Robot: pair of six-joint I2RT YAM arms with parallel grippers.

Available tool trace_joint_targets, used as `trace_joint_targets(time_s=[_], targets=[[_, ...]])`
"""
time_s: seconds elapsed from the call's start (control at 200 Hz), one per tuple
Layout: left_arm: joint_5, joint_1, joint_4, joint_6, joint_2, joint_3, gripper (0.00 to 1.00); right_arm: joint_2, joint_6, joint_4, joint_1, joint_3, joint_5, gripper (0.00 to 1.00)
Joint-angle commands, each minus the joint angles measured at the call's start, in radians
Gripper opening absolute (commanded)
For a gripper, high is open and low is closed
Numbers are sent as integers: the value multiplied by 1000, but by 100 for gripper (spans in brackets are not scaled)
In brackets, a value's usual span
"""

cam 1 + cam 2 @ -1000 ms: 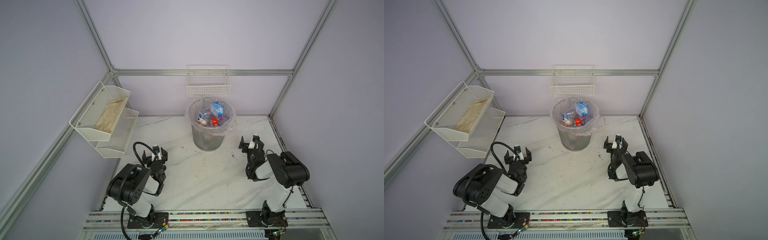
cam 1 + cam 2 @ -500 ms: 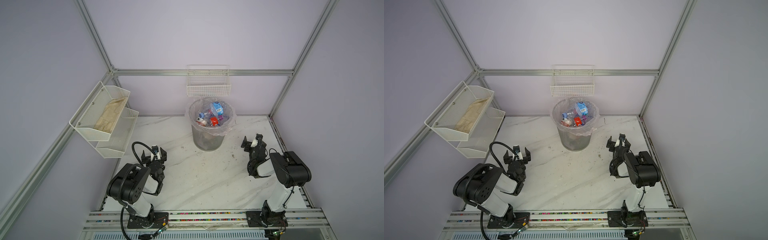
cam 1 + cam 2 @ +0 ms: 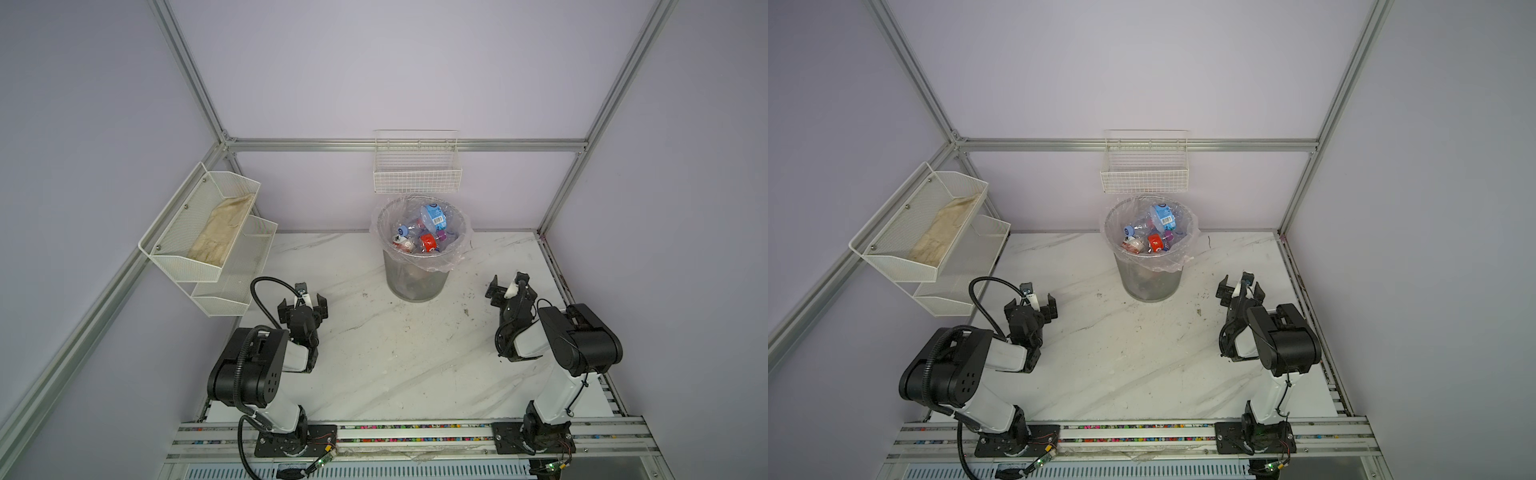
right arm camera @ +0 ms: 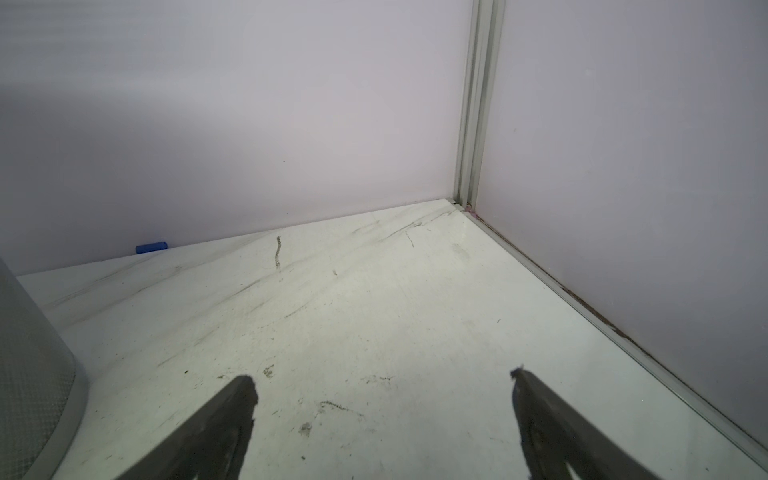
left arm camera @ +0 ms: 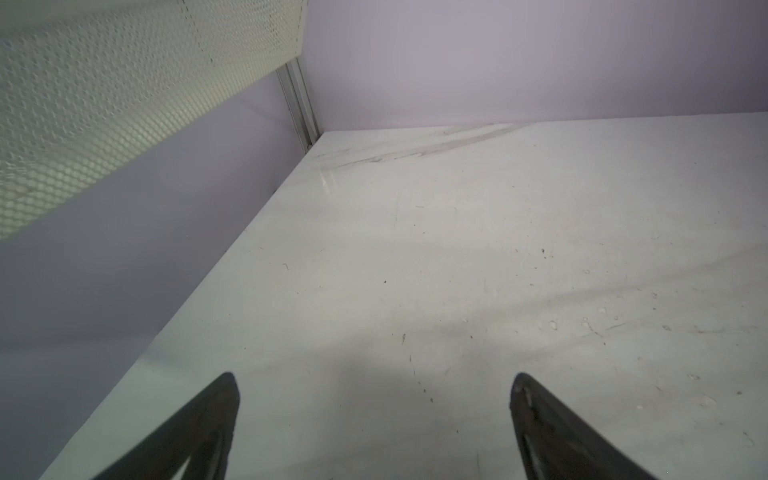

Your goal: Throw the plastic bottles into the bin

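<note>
Resting folded near their bases, your left gripper (image 3: 302,306) and right gripper (image 3: 507,285) gape wide and empty, likely because the plastic bottles (image 3: 424,232) sit piled inside the bin (image 3: 415,282) at the back of the table (image 3: 395,353); none visible loose.

The left gripper (image 5: 374,419), jaws wide apart and empty, hangs over the speckled table (image 5: 457,257); a mesh basket (image 5: 104,104) juts from the wall (image 5: 124,270).
</note>
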Motion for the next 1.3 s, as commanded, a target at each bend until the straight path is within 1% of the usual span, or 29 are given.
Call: trace_joint_targets(time_s=[0.0, 0.095, 0.145, 0.215, 0.275, 0.335, 0.445, 0.525, 0.595, 0.735, 0.925, 1.295], targets=[[46, 20, -45, -46, -26, 65, 100, -12, -57, 103, 25, -22, -20, 98], [46, 20, -40, -45, -27, 64, 100, -13, -69, 130, 24, -36, -47, 98], [46, 21, -41, -45, -28, 63, 100, -9, -68, 114, 25, -28, -53, 98], [46, 20, -37, -44, -27, 61, 100, -9, -33, 26, 21, 13, -49, 97], [46, 21, -37, -45, -28, 61, 100, -10, 8, -45, -2, 47, -36, 97], [46, 20, -29, -44, -30, 56, 100, -14, 41, -79, -30, 63, -50, 97], [15, 20, -5, -55, -31, 42, 100, -15, 44, -78, -35, 63, -55, 97], [17, 19, 12, -54, -30, 36, 100, -17, 41, -77, -35, 60, -55, 98], [17, 20, 6, -53, -30, 39, 100, -18, 21, -58, -35, 53, -46, 98], [14, 21, -29, -56, -29, 57, 100, -20, 21, -58, -35, 53, -46, 97], [13, 21, -34, -55, -23, 63, 100, -18, 21, -61, -34, 54, -46, 98], [22, 15, -6, -40, -30, 46, 100, -20, 21, -58, -35, 52, -46, 97]])
